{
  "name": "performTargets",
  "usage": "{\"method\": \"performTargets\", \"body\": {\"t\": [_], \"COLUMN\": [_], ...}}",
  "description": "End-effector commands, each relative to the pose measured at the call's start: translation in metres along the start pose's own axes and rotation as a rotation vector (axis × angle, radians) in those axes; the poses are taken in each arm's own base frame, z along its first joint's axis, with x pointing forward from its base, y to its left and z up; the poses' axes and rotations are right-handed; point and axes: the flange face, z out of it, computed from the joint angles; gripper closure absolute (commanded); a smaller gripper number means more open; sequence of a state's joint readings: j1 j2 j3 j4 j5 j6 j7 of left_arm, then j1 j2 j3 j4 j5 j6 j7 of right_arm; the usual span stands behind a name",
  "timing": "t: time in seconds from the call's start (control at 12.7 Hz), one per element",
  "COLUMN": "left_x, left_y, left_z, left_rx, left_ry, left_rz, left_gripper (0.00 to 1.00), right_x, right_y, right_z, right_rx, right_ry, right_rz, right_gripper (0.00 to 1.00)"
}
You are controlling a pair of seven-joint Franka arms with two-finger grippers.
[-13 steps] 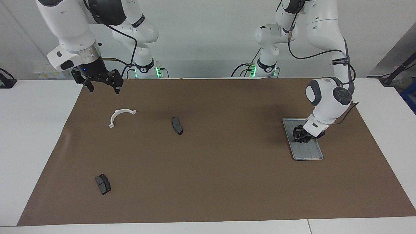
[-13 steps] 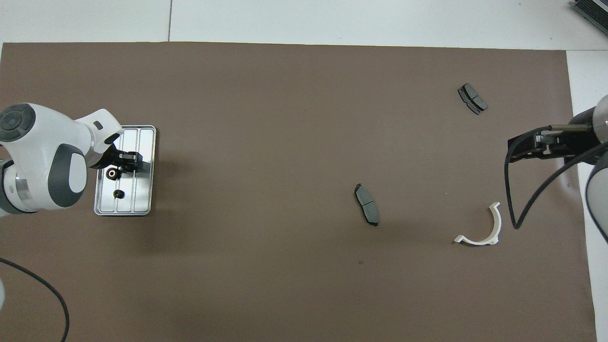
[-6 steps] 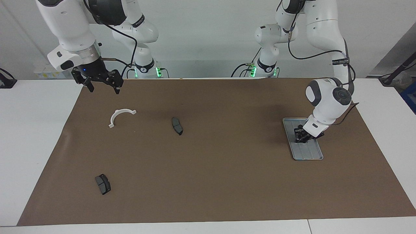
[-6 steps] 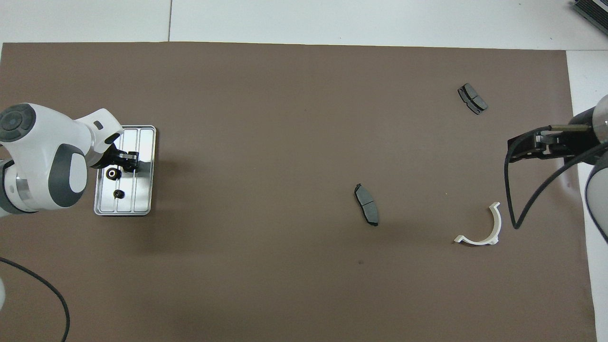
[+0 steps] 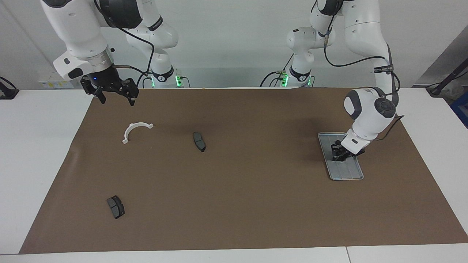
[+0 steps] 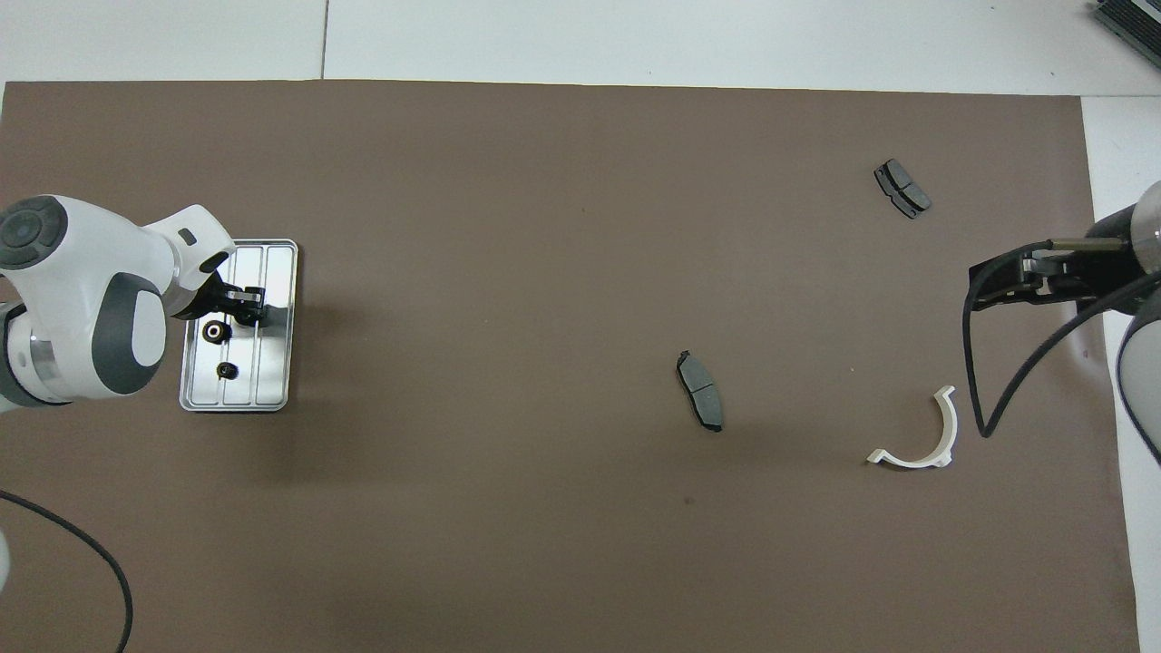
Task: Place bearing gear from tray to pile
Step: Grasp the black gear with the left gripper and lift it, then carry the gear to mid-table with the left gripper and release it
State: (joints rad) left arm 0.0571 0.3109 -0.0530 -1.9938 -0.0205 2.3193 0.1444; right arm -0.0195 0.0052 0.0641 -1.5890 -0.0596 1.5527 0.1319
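Down in the tray (image 5: 354,174), left end effector (image 5: 338,156) is nearly closed; whether it grips a gear I cannot tell. Two small black gears (image 6: 215,332) (image 6: 225,370) lie on the tray beside it. Right end effector (image 5: 114,95) hangs wide open, waiting over the mat (image 5: 248,197) near the white bracket (image 5: 134,130). Two brake pads (image 5: 199,141) (image 5: 115,206) lie well apart on the surface.

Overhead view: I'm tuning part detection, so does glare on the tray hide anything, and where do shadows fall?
Overhead view: the tray shines bright, yet two small dark parts stand out; soft shadow spreads beside it on the brown mat. Facing view: tray looks dull grey, shadow toward mid-table.
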Motion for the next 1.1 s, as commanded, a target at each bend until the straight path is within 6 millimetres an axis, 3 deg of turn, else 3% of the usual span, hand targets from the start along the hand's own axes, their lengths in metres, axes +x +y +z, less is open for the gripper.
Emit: {"method": "performTargets", "body": {"t": [0.0,0.16,0.39,1.02], "left_x": [0.019,0.027,0.03,0.013], "left_y": [0.008,0.026,0.081,0.261], "left_z": [-0.013,-0.023,-0.024,-0.033], "left_rx": [0.005,0.001,-0.004,-0.033], "left_ry": [0.026,0.021,0.02,0.035], "left_rz": [-0.043,-0.072,-0.156,-0.385], "left_gripper": [0.9,0.9,0.9,0.89], "right_x": [-0.006,-0.006,-0.006,-0.006], "right_y": [0.0,0.0,0.0,0.004], "right_z": [-0.001,0.0,-0.001,0.0], "right_rx": [0.007,0.006,0.007,0.006], "right_ry": [0.019,0.016,0.019,0.011], "right_rz": [0.018,0.018,0.018,0.012], "right_gripper": [0.0,0.0,0.0,0.0]}}
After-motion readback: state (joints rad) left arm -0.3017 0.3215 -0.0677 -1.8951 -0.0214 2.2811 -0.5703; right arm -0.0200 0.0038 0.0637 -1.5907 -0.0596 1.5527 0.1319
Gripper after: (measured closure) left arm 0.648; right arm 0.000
